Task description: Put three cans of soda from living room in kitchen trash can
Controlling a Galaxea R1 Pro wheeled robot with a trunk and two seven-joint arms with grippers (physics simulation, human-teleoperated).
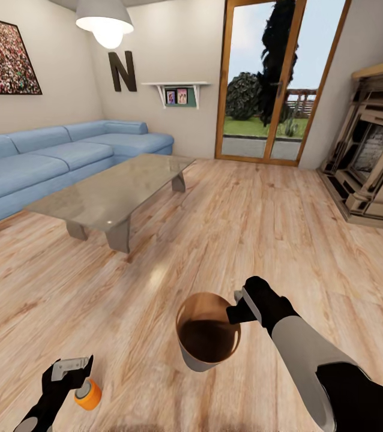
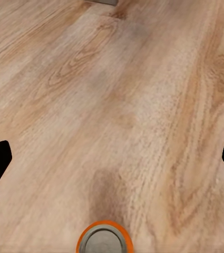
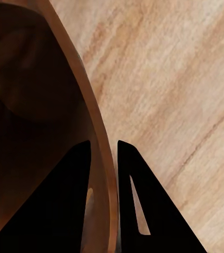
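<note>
In the head view my right gripper (image 1: 239, 311) holds the copper-brown trash can (image 1: 199, 361) above the wood floor. The right wrist view has the gripper (image 3: 104, 143) shut on the can's rim (image 3: 83, 89), one finger inside the wall and one outside. The bucket's inside is dark, and I cannot tell what lies in it. An orange soda can (image 1: 88, 395) with a silvery top sits just beside my left gripper (image 1: 71, 367) at the lower left. In the left wrist view the gripper (image 2: 116, 153) is open wide, and the can (image 2: 103, 240) is near its base, untouched by the fingers.
This is the living room. A glass-topped coffee table (image 1: 110, 192) stands ahead on the left before a blue sofa (image 1: 53, 156). A stone fireplace (image 1: 371, 162) is at the right wall, and a glazed door (image 1: 269, 78) is at the back. Wood floor stretches between.
</note>
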